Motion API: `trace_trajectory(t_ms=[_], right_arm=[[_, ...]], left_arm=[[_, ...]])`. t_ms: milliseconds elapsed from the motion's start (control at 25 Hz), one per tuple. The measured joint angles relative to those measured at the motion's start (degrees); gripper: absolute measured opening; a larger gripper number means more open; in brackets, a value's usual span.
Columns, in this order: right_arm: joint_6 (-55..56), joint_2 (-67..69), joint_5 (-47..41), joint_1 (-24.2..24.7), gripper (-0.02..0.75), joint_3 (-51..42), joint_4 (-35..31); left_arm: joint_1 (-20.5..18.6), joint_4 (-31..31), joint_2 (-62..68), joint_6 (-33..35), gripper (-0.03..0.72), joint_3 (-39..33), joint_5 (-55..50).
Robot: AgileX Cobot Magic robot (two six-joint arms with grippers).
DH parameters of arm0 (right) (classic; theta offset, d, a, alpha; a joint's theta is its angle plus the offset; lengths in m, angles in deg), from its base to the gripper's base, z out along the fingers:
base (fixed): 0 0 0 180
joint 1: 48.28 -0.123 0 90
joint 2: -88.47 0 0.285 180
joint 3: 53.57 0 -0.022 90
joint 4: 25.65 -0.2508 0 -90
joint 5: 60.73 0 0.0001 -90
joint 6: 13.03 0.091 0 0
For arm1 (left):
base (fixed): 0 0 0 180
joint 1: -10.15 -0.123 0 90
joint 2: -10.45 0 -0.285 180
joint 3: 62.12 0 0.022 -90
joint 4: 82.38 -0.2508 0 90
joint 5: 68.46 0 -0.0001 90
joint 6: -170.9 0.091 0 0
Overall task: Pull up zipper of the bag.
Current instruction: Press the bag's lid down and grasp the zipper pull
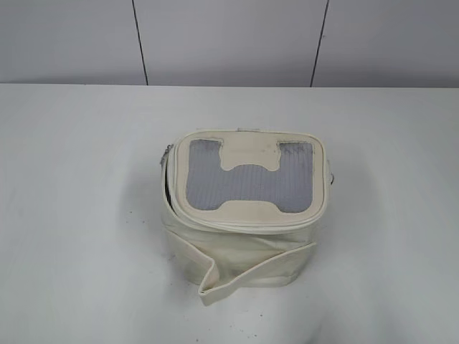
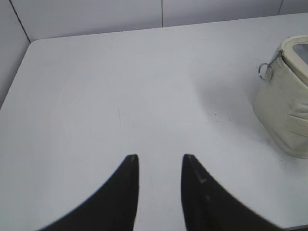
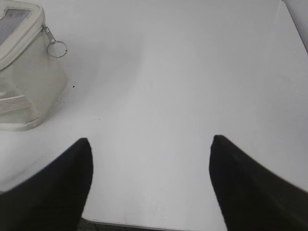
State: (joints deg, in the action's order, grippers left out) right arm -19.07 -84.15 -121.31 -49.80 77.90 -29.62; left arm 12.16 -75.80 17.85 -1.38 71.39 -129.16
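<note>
A pale grey panelled wall stands behind a bare white table (image 1: 72, 215), and in the exterior view the bag (image 1: 244, 215) sits near the middle of it, upright, mesh lid facing up, its loose strap (image 1: 237, 276) slumped against the front. The lid gapes a little along the left side, where the zipper (image 1: 166, 168) looks unclosed. Neither of my arms shows here.

In my left wrist view, my left gripper (image 2: 160, 159) hangs over empty table, jaws partly apart with nothing between them. The bag is well off to the right, one ring pull (image 2: 264, 71) dangling at its upper corner.

In my right wrist view, my right gripper (image 3: 150, 140) is spread wide and empty too. The bag lies at the far left, and a second ring pull (image 3: 57, 48) hangs from its slider just under the lid rim.

The risks, as I judge them: the rings are thin and swing free, so a closing pinch could slip off or catch the strap instead. The bag looks soft and light, so pulling one slider without bracing the body could drag or tip it rather than run the zip.
</note>
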Motion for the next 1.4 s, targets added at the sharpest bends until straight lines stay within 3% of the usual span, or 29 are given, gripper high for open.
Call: trace_trajectory(t_ms=[560,760,1040,1200,1400], right_arm=[[0.0,3.68,0.46,-0.73,0.586,0.2,-0.37],[0.0,12.43,8.3,-2.69,0.586,2.19,-1.53],[-5.52,31.67,17.47,-11.67,0.586,8.43,-2.16],[-10.63,45.8,17.88,-16.85,0.586,16.65,-2.34],[-19.29,63.34,17.87,-18.91,0.586,29.63,-7.2]], left_arm=[[0.0,0.12,1.28,0.0,0.239,0.0,0.0],[0.41,2.46,6.74,0.0,0.239,1.36,4.81],[0.43,13.01,22.24,2.36,0.242,1.62,18.88],[0.43,25.81,35.57,12.8,0.244,2.24,23.34],[0.43,38.12,52.4,28.14,0.244,5.33,21.54]])
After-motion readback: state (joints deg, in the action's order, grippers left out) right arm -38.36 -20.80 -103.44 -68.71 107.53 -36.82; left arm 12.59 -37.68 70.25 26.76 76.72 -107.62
